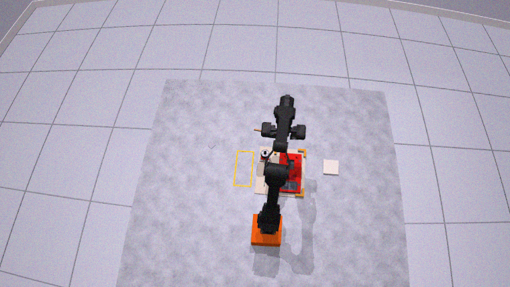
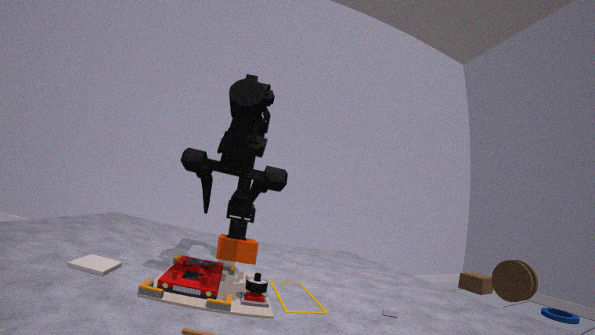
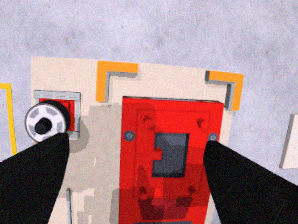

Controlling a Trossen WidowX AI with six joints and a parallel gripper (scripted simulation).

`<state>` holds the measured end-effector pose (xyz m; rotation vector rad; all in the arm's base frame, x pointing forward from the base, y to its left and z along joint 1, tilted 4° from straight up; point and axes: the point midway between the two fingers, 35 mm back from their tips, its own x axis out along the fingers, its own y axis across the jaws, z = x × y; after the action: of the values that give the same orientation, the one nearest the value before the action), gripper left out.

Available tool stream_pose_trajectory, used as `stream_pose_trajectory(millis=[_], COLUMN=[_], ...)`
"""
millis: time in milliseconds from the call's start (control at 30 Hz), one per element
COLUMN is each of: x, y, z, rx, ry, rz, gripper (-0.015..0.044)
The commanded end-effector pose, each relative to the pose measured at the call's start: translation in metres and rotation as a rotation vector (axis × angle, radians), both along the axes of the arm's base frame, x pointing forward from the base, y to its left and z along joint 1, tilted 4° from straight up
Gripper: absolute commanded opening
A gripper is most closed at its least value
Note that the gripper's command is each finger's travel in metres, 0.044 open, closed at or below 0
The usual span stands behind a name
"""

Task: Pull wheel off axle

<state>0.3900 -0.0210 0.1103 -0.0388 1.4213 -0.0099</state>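
Observation:
The wheel, black with a pale rim, sits on its upright axle on a small red mount at a corner of the cream board. The marked area is a yellow rectangle on the table, just beside the board on the wheel's side. My gripper is open and empty. It hangs high above the board and points straight down, over the red chassis rather than the wheel.
A red car chassis fills the board's other half, with orange corner brackets around it. A white tile lies beyond it. A brown box, a disc and a blue ring lie far off.

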Motion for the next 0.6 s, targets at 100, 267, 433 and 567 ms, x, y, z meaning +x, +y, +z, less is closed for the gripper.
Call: stream_pose_trajectory(millis=[100,267,433,567], x=[-0.021,-0.022,-0.024,-0.022], y=[0.064,0.067,0.077,0.077], z=[-0.045,-0.046,-0.046,-0.053], rx=[0.031,0.031,0.032,0.031], ry=[0.179,0.183,0.183,0.183], rz=[0.030,0.031,0.031,0.031], gripper=[0.0300,0.0300,0.0300,0.0300])
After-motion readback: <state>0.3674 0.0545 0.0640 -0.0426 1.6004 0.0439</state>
